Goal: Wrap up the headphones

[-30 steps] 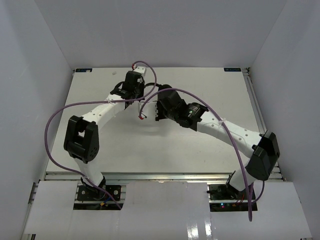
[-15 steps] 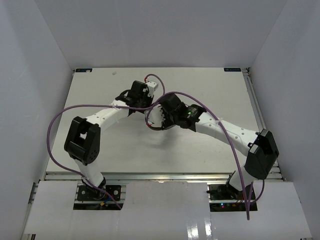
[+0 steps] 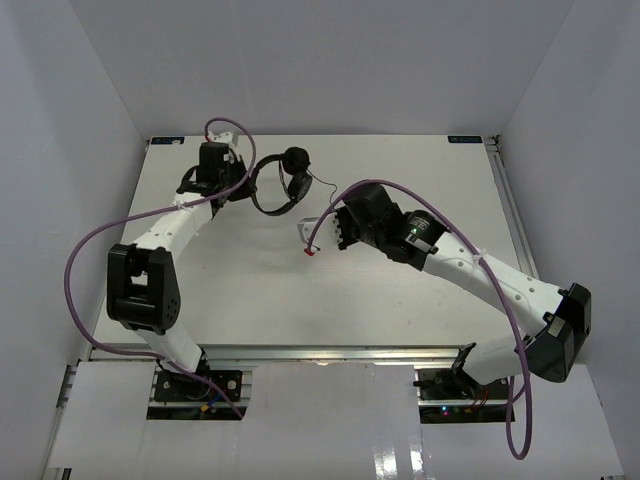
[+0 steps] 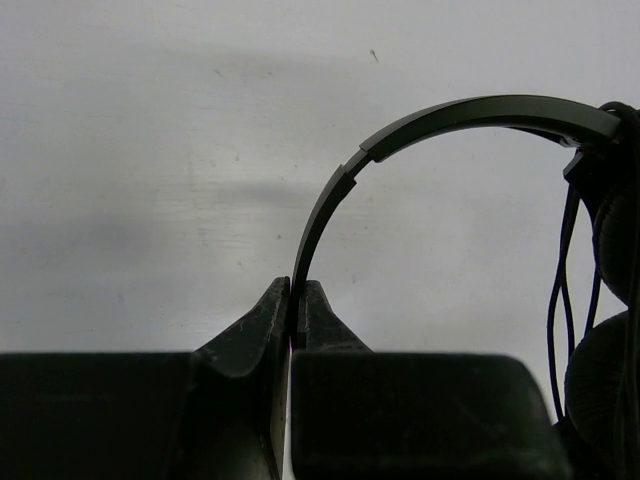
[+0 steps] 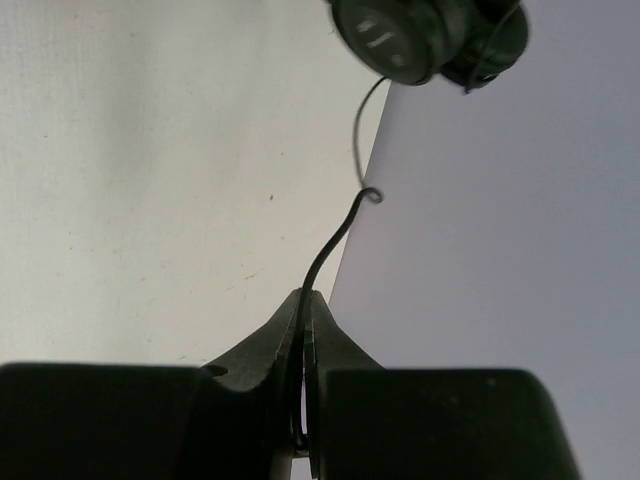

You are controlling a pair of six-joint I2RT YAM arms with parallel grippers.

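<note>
The headphones (image 3: 284, 186) hang above the back left of the table, headband arched, both round earcups (image 3: 295, 160) together at its right end. My left gripper (image 3: 244, 186) is shut on the thin headband (image 4: 450, 112); the earcups (image 4: 612, 400) and loops of cord (image 4: 560, 300) show at the right edge of the left wrist view. My right gripper (image 3: 337, 208) is shut on the thin black cord (image 5: 338, 236), which runs up to an earcup (image 5: 398, 30). The cord (image 3: 323, 184) spans the short gap between earcup and right gripper.
White enclosure walls (image 3: 90, 110) stand on the left, back and right. Purple arm cables (image 3: 90, 245) loop over both arms. The table's back edge (image 3: 400, 137) lies just behind the headphones. The right wrist's white camera mount (image 3: 310, 236) sits left of the right gripper.
My left arm has swung left and back, carrying the headphones by the headband. My right gripper has drawn apart from it to the right, so the headphones and cord now show between them.
</note>
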